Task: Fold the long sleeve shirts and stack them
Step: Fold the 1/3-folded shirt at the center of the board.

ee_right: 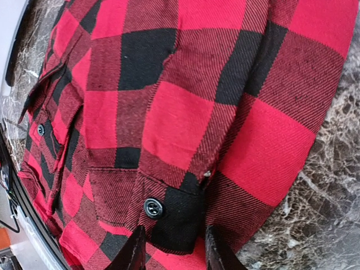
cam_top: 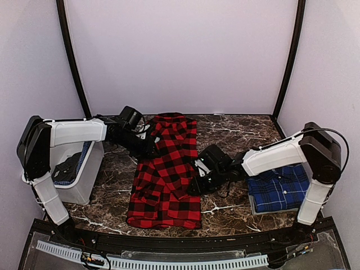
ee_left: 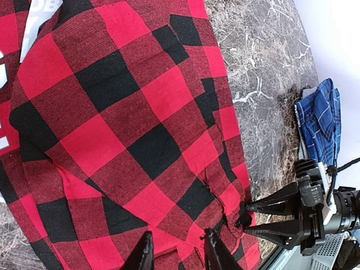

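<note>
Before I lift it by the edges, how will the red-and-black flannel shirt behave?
Likely floppy: the red-and-black flannel shirt lies flat with soft creases, so it should sag between grip points. Probably light and grippy: the twill weave looks coarse. Its folded-over layers may slip open.

My tabletop (cam_top: pixel 236 132) is dark brown marble with white veins. A red shirt (cam_top: pixel 166 174) lies flat near its middle, a long strip running from the far edge almost to the near one. Right of the red shirt, well apart, lies a folded blue shirt (cam_top: pixel 279 188). Left of it stands a white bin (cam_top: pixel 84 180).
</note>
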Motion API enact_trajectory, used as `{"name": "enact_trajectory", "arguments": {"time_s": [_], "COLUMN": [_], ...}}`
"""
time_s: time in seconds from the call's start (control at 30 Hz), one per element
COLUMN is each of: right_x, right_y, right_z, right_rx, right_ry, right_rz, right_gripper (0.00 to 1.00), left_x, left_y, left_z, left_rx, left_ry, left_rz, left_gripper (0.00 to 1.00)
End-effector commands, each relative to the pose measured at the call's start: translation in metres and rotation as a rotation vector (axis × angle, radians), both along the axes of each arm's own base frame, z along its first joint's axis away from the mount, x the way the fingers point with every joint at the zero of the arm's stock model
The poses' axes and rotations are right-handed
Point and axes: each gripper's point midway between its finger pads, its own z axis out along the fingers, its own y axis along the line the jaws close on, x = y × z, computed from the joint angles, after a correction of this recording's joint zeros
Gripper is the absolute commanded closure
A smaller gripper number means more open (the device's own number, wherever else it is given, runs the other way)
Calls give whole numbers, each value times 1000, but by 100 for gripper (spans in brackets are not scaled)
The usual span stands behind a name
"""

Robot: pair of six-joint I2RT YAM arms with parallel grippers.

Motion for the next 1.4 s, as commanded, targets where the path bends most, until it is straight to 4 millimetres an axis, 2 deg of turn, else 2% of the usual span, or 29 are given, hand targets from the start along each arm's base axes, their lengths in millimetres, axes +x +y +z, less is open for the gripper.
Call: {"name": "enact_trajectory", "arguments": {"time_s": [0.0,0.1,0.27,0.3,0.6,0.8,1.0,1.1,1.2,1.27,1.37], "right_x": [-4,-5,-8,-9,-31,-38,-39,-30,-10,9,40], "right_y": [1,4,5,6,4,-1,4,6,13,14,17], "right_z": [-10,-9,-3,0,18,7,4,15,38,52,75], "right_rx": [-20,-20,-18,-16,-18,-31,-28,-31,-8,9,50], "right_ry": [19,19,20,18,26,52,48,-2,-74,-114,-175], "right_rz": [-8,-5,0,2,17,14,21,11,-1,-22,-45], "right_gripper": [69,77,99,100,100,100,100,87,72,67,65], "left_x": [5,5,7,7,20,30,58,74,91,99,112], "left_y": [3,5,10,11,21,12,5,4,2,-2,-11], "left_z": [4,3,4,6,11,14,18,19,17,17,13], "left_rx": [-5,-4,-3,-5,-2,-42,-53,-54,-66,-97,-120], "left_ry": [-20,-19,-28,-34,-69,-81,-123,-148,-162,-165,-173], "left_rz": [12,12,27,32,92,97,148,179,209,208,200], "left_gripper": [71,71,72,72,73,75,78,80,81,81,82]}}
